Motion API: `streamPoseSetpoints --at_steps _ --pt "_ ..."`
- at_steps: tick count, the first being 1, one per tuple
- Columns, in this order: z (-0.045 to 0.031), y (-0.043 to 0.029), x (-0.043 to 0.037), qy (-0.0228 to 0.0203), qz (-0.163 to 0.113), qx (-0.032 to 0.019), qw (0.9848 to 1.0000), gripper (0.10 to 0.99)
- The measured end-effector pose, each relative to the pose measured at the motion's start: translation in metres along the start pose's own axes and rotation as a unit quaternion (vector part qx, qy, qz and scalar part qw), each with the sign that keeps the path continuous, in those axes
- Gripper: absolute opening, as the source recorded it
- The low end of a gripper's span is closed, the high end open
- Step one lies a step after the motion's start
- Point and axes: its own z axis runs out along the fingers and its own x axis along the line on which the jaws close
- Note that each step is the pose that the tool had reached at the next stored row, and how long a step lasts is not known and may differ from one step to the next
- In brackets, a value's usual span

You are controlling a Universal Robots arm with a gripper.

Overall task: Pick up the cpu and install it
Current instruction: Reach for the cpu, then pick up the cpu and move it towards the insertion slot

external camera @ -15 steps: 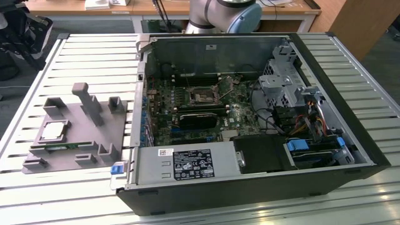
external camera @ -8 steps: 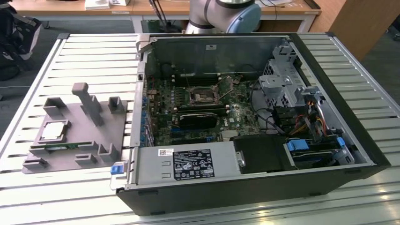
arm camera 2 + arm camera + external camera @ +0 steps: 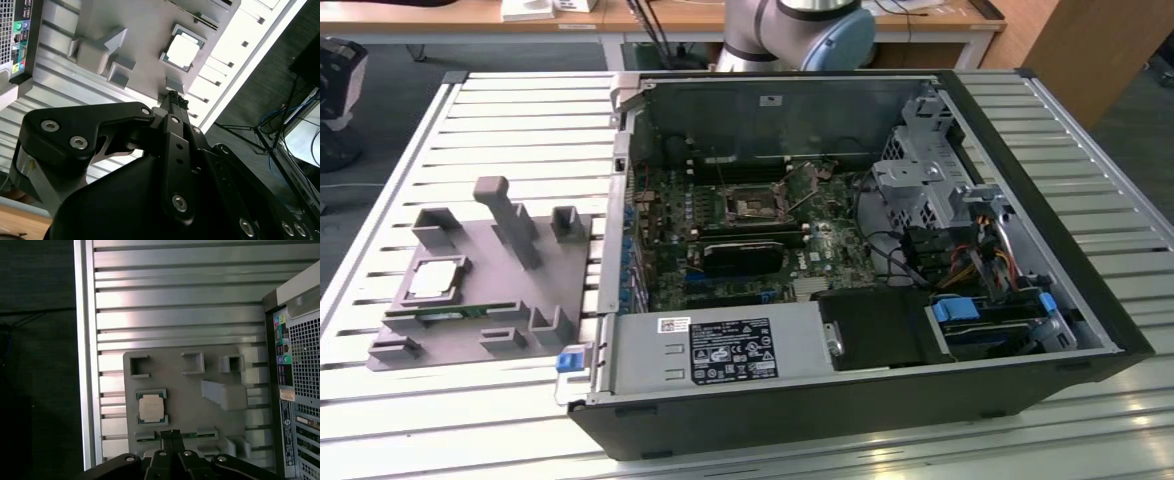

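The cpu (image 3: 438,278) is a small silver square chip lying flat in a framed pocket of the grey plastic fixture (image 3: 494,300), at the exterior view's left. Both wrist views look down on the cpu (image 3: 182,50) (image 3: 151,407) from well above. My gripper (image 3: 174,100) (image 3: 170,433) hangs high over the fixture's edge, its black fingers pressed together, shut with nothing between them, and apart from the chip. Inside the open computer case (image 3: 1014,200), the bare square socket (image 3: 754,207) sits on the motherboard.
A thin green memory stick (image 3: 187,436) lies in a slot of the fixture beside the cpu. Upright grey posts (image 3: 500,215) rise from the fixture. Case and fixture rest on a slatted metal table (image 3: 520,120). The arm's base (image 3: 801,30) stands behind the case.
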Motion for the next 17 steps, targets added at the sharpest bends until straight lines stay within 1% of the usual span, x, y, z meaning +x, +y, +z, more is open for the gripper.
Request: streamPoseSetpoints --at_steps 4,9,11,13,14,17 --pt "-0.0001 -0.001 0.0104 0.0001 0.0 0.0 1.0 0.106" --pt "0.0007 -0.0017 0.0188 0.0008 0.0 0.0 1.0 0.106" --pt "0.0024 -0.0019 0.0205 0.002 0.0 0.0001 1.0 0.106" --pt "0.0044 -0.002 0.0206 0.0081 0.0 0.0006 1.0 0.106" --pt "0.0056 -0.0023 0.0206 0.0099 0.0 0.0008 1.0 0.106" --pt "0.0099 -0.0057 0.0212 0.01 0.0 -0.0003 0.9999 0.106"
